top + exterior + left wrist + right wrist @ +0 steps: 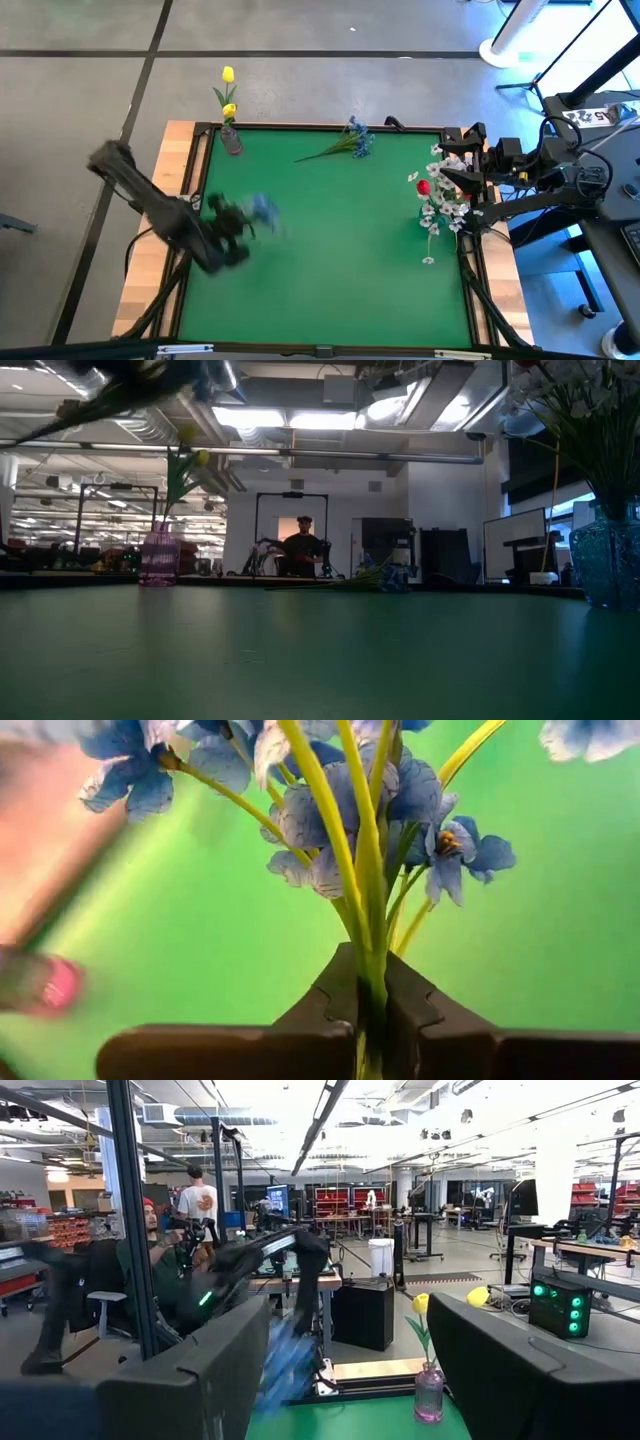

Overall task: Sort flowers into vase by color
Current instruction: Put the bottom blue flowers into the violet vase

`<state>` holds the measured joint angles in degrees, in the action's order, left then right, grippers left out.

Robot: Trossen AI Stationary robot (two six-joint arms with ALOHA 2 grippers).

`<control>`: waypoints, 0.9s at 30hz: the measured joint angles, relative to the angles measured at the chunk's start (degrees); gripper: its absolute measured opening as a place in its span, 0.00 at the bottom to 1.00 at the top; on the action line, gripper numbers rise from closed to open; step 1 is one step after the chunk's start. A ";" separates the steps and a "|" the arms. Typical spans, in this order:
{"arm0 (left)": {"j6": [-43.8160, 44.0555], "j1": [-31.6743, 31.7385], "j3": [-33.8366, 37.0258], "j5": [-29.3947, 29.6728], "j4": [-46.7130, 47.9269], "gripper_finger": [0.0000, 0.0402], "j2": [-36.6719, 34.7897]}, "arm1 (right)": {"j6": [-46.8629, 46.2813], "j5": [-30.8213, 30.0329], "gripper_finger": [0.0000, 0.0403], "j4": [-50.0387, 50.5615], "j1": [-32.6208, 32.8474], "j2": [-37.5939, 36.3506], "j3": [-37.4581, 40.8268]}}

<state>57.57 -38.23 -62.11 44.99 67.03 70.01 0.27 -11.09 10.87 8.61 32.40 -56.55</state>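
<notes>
My left gripper (238,222) hovers over the table's left part, shut on a bunch of small blue blossoms (265,208) on green stems. It shows blurred at the low view's top left, well above the table. A second blue bunch (350,143) lies flat on the green table near the far edge. A pink vase (232,140) at the far left corner holds yellow tulips (228,92). A blue glass vase (605,565) at the right edge holds white sprays and a red tulip (423,187). My right gripper (345,1380) waits open by the table's far right corner. My left gripper pinches the blue bunch's green stems (372,965) between its two fingers (325,1005). The stems run out past the fingertips, and the blossoms (340,815) spread beyond them. The bunch is lifted clear of the table.
The green mat (340,260) has a raised dark frame with wooden boards along the left and right sides. Beyond the far edge, people (303,550) and workbenches fill the room. The mat's middle and near part is bare.
</notes>
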 joint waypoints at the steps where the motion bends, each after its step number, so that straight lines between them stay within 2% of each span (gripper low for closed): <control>1: 0.18 1.78 0.00 5.03 -0.59 0.02 -3.80 | 0.01 -0.01 0.68 0.00 -0.01 0.00 0.00; 4: -2.40 6.85 0.00 19.74 -4.61 0.02 -14.89 | 0.01 -0.08 0.68 -0.01 0.01 0.00 0.00; 6: -9.28 9.61 -0.06 27.18 -9.33 0.02 -21.19 | 0.02 -0.17 0.68 0.00 0.00 0.00 0.00; 10: -29.54 14.07 -0.11 35.12 -19.53 0.02 -30.61 | 0.00 -0.31 0.68 0.00 -0.01 0.00 0.00; 12: -35.39 16.06 -0.11 36.55 -21.83 0.02 -34.44 | 0.02 -0.31 0.68 -0.01 0.01 -0.01 0.00; 16: -36.71 18.80 -0.11 36.58 -22.27 0.02 -40.81 | 0.02 -0.31 0.68 -0.02 0.02 0.00 0.00; 19: -35.65 18.84 2.26 30.19 -28.66 0.02 -43.81 | 0.02 -0.29 0.68 -0.02 0.00 0.00 0.00; 21: -39.08 18.81 6.04 23.63 -38.15 0.02 -44.73 | 0.01 -0.28 0.68 -0.04 0.00 0.00 0.00; 24: -53.55 18.91 13.72 14.20 -58.84 0.02 -44.79 | 0.01 -0.28 0.68 -0.02 0.00 0.00 0.00; 27: -74.14 20.53 19.10 13.35 -79.34 0.02 -44.51 | 0.02 -0.28 0.68 0.00 -0.01 -0.02 0.00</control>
<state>-16.56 -17.71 -43.01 58.34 -12.31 25.50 0.29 -11.38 10.87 8.60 32.38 -56.55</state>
